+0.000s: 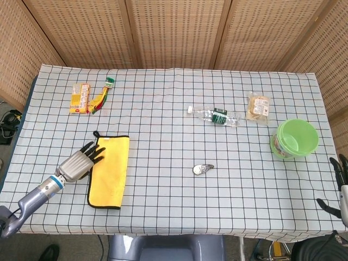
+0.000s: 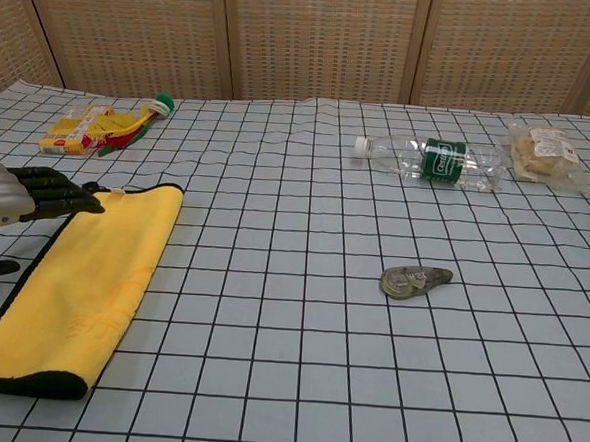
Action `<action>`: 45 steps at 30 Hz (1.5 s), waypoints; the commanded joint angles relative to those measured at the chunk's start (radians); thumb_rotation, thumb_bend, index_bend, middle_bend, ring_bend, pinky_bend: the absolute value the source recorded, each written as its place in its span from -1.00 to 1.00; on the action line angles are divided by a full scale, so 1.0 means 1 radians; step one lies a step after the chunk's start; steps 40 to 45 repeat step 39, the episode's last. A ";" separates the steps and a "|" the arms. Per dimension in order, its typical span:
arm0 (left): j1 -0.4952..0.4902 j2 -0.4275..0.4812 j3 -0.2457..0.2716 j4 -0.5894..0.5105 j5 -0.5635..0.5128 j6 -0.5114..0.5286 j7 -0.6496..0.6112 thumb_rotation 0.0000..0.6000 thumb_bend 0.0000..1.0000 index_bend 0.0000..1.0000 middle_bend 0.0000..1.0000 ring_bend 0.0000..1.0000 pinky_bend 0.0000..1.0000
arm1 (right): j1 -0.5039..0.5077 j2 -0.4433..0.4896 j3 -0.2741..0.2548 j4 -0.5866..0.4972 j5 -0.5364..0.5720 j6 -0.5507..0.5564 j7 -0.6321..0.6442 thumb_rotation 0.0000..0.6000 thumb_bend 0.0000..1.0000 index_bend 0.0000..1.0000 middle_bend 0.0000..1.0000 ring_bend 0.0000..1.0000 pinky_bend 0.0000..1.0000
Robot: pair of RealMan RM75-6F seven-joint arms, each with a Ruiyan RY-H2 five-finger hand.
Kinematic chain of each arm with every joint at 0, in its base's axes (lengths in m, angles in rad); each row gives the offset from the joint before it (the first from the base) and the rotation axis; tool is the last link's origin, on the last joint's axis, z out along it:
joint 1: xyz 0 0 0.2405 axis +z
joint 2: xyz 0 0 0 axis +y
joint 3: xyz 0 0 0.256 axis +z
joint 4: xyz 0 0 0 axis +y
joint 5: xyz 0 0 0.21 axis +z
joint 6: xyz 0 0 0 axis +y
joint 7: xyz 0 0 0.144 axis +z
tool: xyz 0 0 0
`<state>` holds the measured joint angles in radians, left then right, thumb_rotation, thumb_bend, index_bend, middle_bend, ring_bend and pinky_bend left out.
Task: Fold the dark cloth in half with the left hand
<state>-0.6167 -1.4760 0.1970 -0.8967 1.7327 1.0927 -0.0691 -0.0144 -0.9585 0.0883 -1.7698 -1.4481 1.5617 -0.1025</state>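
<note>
The cloth (image 1: pixel 110 171) lies folded at the front left of the table as a long yellow strip with a dark border (image 2: pixel 86 278). A small dark loop sticks out at its far left corner. My left hand (image 1: pixel 79 163) hovers just left of the cloth's far end, its dark fingers spread and holding nothing (image 2: pixel 24 195). Only the edge of my right hand (image 1: pixel 340 185) shows, at the front right corner off the table, with its fingers apart and empty.
A yellow snack packet (image 1: pixel 79 97) and a green-capped tube (image 1: pixel 103 95) lie at the back left. A plastic bottle (image 1: pixel 215 116), a bagged snack (image 1: pixel 258 107) and a green bowl (image 1: pixel 294 138) sit to the right. A small metal object (image 1: pixel 203 169) lies mid-table.
</note>
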 commanded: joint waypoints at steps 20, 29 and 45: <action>0.168 0.249 -0.138 -0.319 -0.189 0.258 -0.118 1.00 -1.00 -1.00 -1.00 -1.00 -1.00 | -0.006 0.006 -0.012 -0.009 -0.037 0.017 0.008 1.00 -1.00 -1.00 -1.00 -1.00 -1.00; 0.387 0.442 -0.137 -0.802 -0.361 0.438 0.170 1.00 -1.00 -1.00 -1.00 -1.00 -1.00 | -0.008 0.000 -0.019 0.010 -0.078 0.034 0.029 1.00 -1.00 -1.00 -1.00 -1.00 -1.00; 0.469 0.444 -0.137 -0.887 -0.319 0.518 0.268 1.00 -1.00 -1.00 -1.00 -1.00 -1.00 | -0.014 0.003 -0.018 0.025 -0.082 0.047 0.057 1.00 -1.00 -1.00 -1.00 -1.00 -1.00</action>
